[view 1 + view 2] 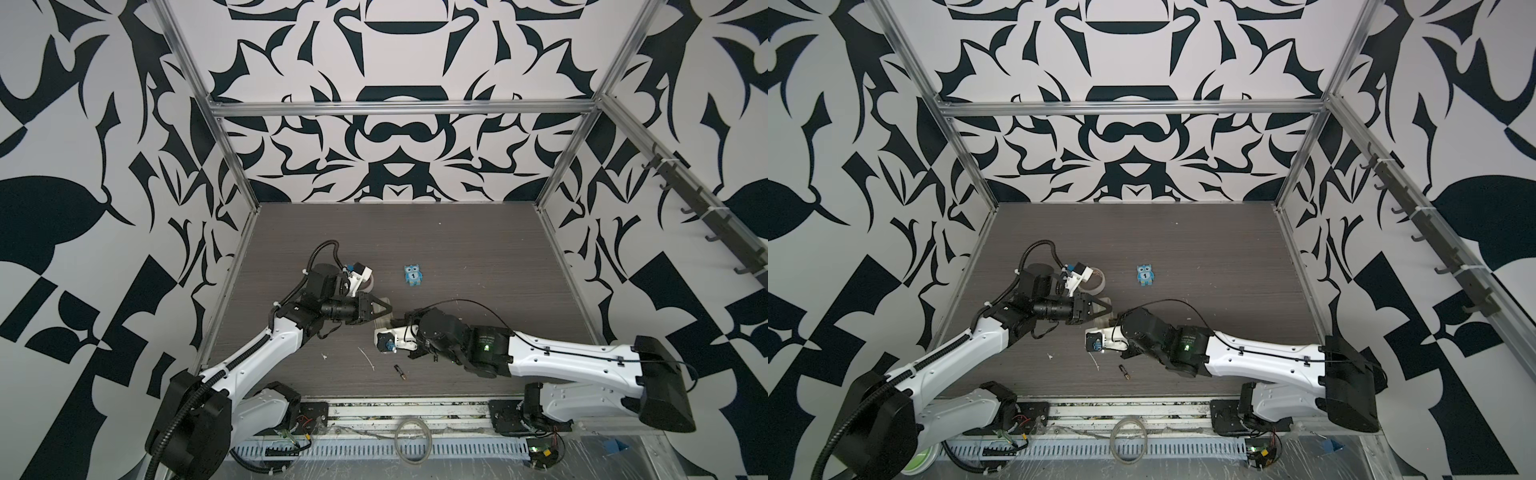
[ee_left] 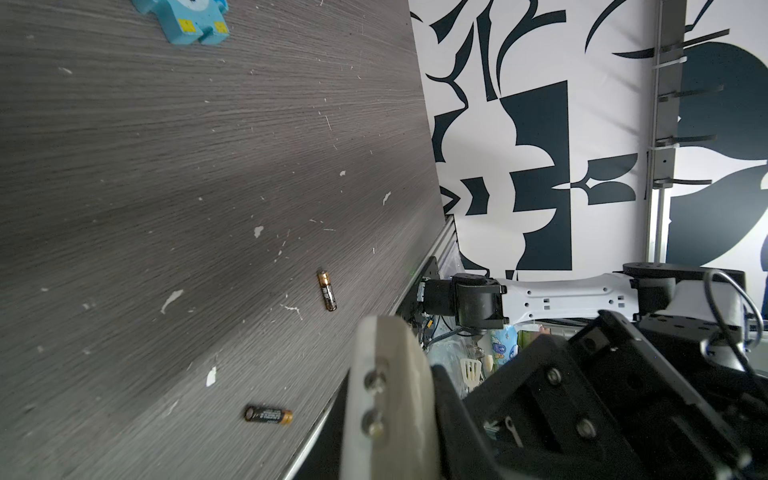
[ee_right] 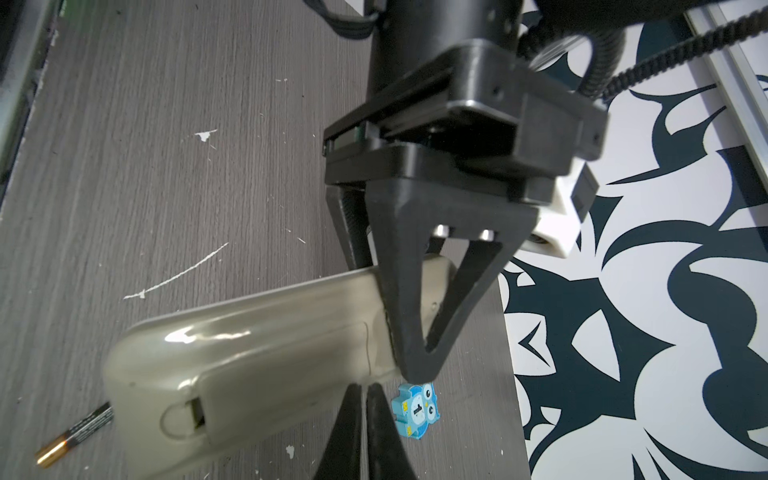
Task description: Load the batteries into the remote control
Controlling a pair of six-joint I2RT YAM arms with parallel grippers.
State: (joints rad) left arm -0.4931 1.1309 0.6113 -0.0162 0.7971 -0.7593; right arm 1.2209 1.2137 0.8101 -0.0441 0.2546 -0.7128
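The dark grey wood-grain table (image 1: 457, 249) carries a blue owl figure (image 1: 412, 275) near its middle and a tape roll (image 1: 1099, 278) to the left. Near the front edge lie one battery (image 2: 326, 291) and a second battery (image 2: 268, 414), apart, among pale flecks (image 2: 171, 300).

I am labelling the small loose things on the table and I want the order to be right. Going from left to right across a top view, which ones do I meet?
tape roll → battery lying in the open → blue owl figure
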